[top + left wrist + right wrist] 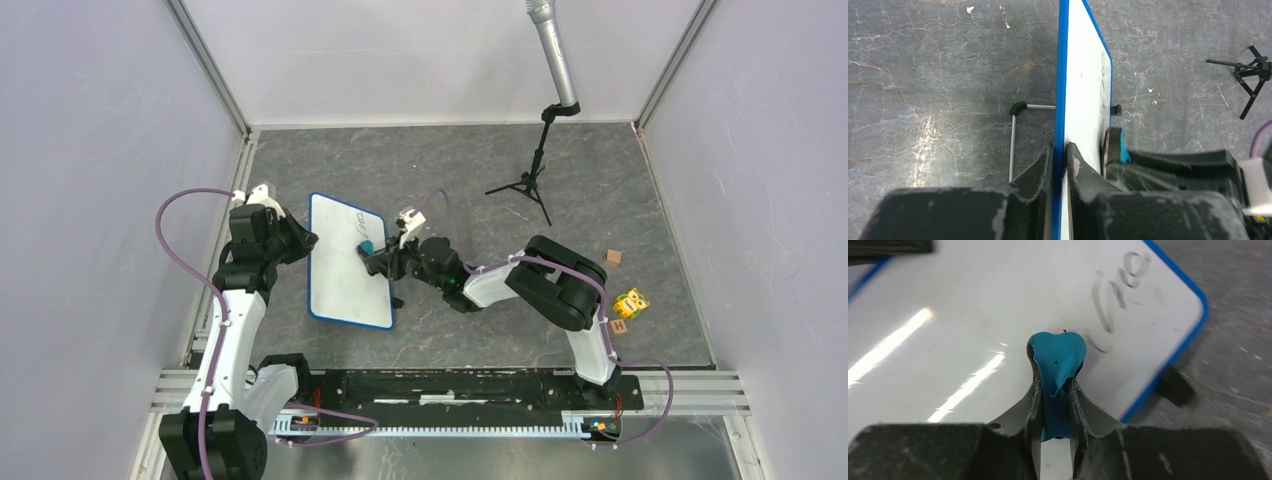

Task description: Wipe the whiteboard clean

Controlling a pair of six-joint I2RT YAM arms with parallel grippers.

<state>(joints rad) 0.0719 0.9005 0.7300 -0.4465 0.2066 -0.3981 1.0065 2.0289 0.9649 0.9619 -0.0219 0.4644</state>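
Left gripper (1060,150) was closed on the whiteboard (345,280). The blue rim of its left long edge was pinched between the two fingers, one on the white face and one on the back. Right gripper (1054,385) was closed too, clamped on a small blue eraser (1055,352). The eraser stuck out past the fingertips and pressed onto the white face, about halfway across the board and toward its far end. Grey-black handwriting (1118,290) sat just beyond the eraser, near the board's far right corner, and looked faint and smeary. The rest of the face looked clean, with light streaks reflecting off it.

The board sat left of centre on the worktop (450,170), long side running near to far, between the two arms. A thin wire leg with a black foot (1018,107) showed behind it in the left wrist view. I couldn't tell how steeply the board leaned.

The worktop was dark grey and marbled. A black tripod stand (530,185) holding a silver tube stood at the far right of centre. A small brown cube (613,257), a yellow toy (630,302) and another small block (619,326) lay at the right, well apart from the board. Pale plain walls (90,150) closed in the left, far and right sides. An aluminium rail (450,385) ran along the near edge under the arm bases.
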